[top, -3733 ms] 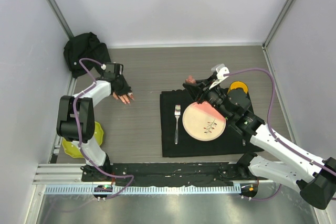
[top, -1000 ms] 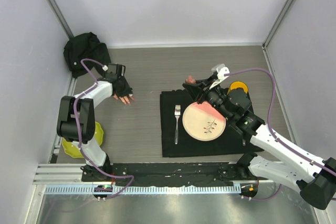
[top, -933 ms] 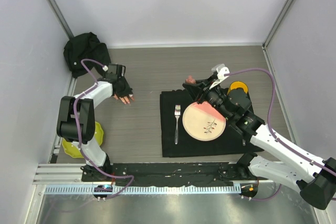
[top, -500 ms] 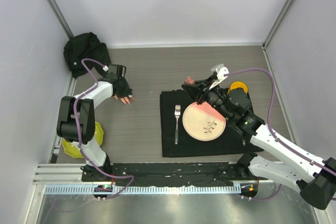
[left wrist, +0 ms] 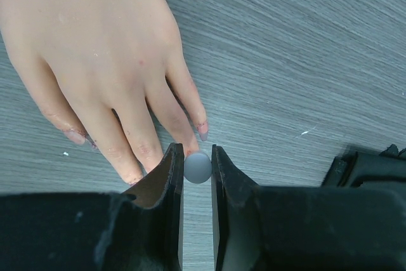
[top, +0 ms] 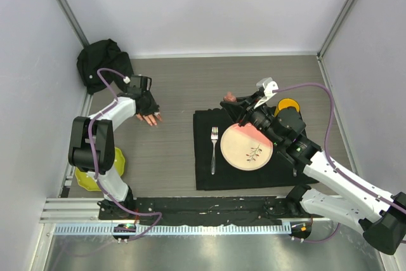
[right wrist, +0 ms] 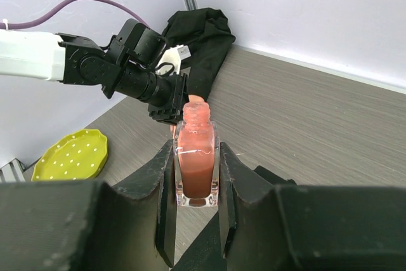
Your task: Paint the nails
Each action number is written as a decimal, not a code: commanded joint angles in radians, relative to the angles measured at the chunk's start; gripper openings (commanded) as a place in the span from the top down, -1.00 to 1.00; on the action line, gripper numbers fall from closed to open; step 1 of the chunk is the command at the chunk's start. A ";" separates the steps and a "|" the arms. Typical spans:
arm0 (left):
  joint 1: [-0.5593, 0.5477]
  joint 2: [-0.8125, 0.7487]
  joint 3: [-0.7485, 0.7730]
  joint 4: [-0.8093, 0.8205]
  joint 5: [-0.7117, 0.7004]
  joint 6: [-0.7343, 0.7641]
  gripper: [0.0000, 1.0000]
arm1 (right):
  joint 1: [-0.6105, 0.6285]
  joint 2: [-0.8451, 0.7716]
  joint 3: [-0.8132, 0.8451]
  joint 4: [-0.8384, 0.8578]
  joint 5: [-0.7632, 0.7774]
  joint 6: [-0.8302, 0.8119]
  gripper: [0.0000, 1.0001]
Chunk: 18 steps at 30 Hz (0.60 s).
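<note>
Starting left: the mannequin hand lies palm down on the table, fingers spread, at the left side under the left arm. We see the nails with faint purplish smears on and around the tips. Coverage looks thin and patchy, so we judge painting as begun but not finished. We cannot tell which nails count as done.

The left gripper hangs right at the fingertips, jaws nearly together, pinching a small grey round knob. It is probably the top of the brush cap; the bristles are hidden.

Moving right: a black mat with fork and plate, untouched by either arm.

The right gripper is raised over the mat's far edge, clamped tight on the open polish bottle. The bottle is upright, uncapped and full of pinkish-red polish. We judge more coats and re-dipping remain.
</note>
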 commanded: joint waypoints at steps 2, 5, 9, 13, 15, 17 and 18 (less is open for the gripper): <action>0.007 -0.013 0.036 0.017 0.005 0.008 1.00 | -0.004 -0.015 -0.001 0.062 -0.008 0.005 0.98; 0.012 -0.013 0.036 0.017 0.004 0.007 1.00 | -0.004 -0.015 0.001 0.057 -0.008 0.005 0.98; 0.015 -0.012 0.039 0.012 0.003 0.005 1.00 | -0.004 -0.017 0.001 0.058 -0.010 0.004 0.98; 0.015 -0.013 0.031 0.012 0.017 -0.001 1.00 | -0.004 -0.015 0.001 0.057 -0.011 0.005 0.98; 0.012 -0.016 0.022 0.014 0.019 -0.004 1.00 | -0.004 -0.018 0.001 0.057 -0.011 0.005 0.98; 0.007 -0.018 0.019 0.014 0.019 -0.006 1.00 | -0.005 -0.018 0.002 0.057 -0.011 0.005 0.98; 0.003 -0.019 0.014 0.014 0.019 -0.006 1.00 | -0.004 -0.018 0.002 0.055 -0.013 0.005 0.98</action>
